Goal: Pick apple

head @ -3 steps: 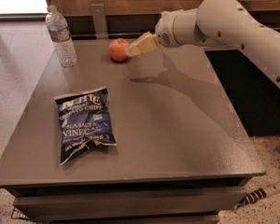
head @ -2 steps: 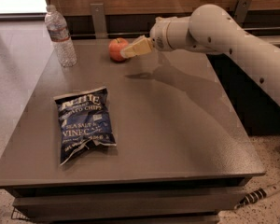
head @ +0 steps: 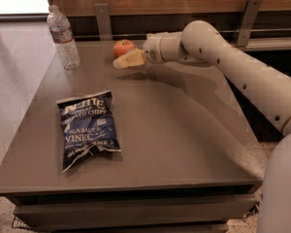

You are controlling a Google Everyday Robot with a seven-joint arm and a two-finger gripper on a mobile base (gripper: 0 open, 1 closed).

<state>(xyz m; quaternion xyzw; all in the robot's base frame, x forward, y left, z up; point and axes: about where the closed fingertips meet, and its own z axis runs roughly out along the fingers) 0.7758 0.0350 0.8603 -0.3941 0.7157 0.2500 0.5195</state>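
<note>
**Orange-red apple [head: 122, 46] now being met by the gripper [head: 127, 59]**

We are watching the gripper closing in along the far edge of the table [head: 184, 144]. A second ago it was hanging just to the right of the apple, and now its pale tip is lying across the fruit's lower right side, seemingly touching it. The apple is sitting where it was, at the far edge, left of middle, well apart from the water bottle [head: 63, 38] at the far left corner. We are judging the reach nearly over and the grasp due next. We cannot tell whether the gripper is released or clenched.
</note>
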